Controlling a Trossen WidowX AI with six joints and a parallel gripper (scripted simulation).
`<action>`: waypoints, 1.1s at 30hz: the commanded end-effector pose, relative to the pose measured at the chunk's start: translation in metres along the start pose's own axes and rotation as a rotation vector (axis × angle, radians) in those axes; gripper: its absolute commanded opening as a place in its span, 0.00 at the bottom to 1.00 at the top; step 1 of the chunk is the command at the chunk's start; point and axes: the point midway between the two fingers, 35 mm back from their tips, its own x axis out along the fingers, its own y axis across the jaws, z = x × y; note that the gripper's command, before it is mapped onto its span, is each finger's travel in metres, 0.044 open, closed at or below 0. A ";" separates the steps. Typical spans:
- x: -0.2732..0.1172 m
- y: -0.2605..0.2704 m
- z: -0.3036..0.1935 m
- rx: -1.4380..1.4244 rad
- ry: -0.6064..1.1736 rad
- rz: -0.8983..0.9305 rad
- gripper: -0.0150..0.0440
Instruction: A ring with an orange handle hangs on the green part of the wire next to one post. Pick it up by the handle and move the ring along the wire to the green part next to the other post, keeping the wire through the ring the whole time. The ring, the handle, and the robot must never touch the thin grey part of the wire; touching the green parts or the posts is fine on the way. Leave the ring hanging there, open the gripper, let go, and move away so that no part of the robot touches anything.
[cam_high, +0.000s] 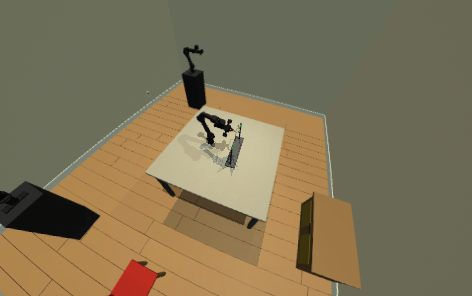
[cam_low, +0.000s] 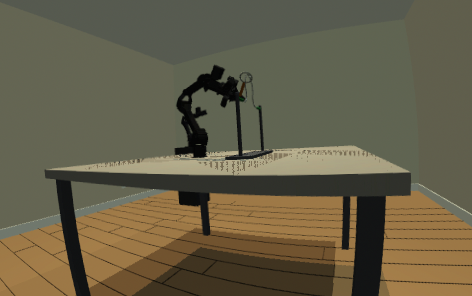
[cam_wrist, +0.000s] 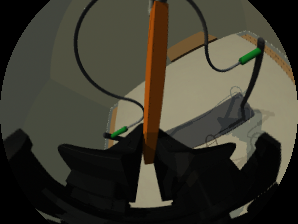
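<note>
1. A thin round ring (cam_low: 240, 78) is up in the air above the level of the post tops in the exterior view; it is too small there to tell how the wire passes through it.
2. Its straight orange handle (cam_low: 242, 89) (cam_wrist: 156, 75) slants down from the ring to the black two-fingered hand (cam_high: 231, 129) (cam_low: 239, 95) (cam_wrist: 147, 127). The hand is nearly closed, its fingers gripping the handle's lower end.
3. A thin, curving grey wire (cam_low: 253, 92) (cam_wrist: 76, 42) loops upward on both sides of the handle in the wrist view, with a green sleeve (cam_wrist: 250, 56) at its right end and another, shorter-looking green section (cam_wrist: 119, 132) at its left.
4. Two dark upright posts stand on a flat grey base strip (cam_high: 237, 149) (cam_low: 247, 156) (cam_wrist: 205, 125).
5. The strip lies on a pale tabletop (cam_high: 215, 180) (cam_low: 300, 165), beside the jointed black arm (cam_high: 206, 131) (cam_low: 185, 102).
</note>
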 end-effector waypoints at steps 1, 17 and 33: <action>-0.001 0.000 0.001 -0.057 -0.012 -0.031 0.00; -0.001 -0.011 0.003 -0.255 -0.042 -0.166 0.00; -0.002 -0.022 0.007 -0.455 -0.073 -0.301 0.00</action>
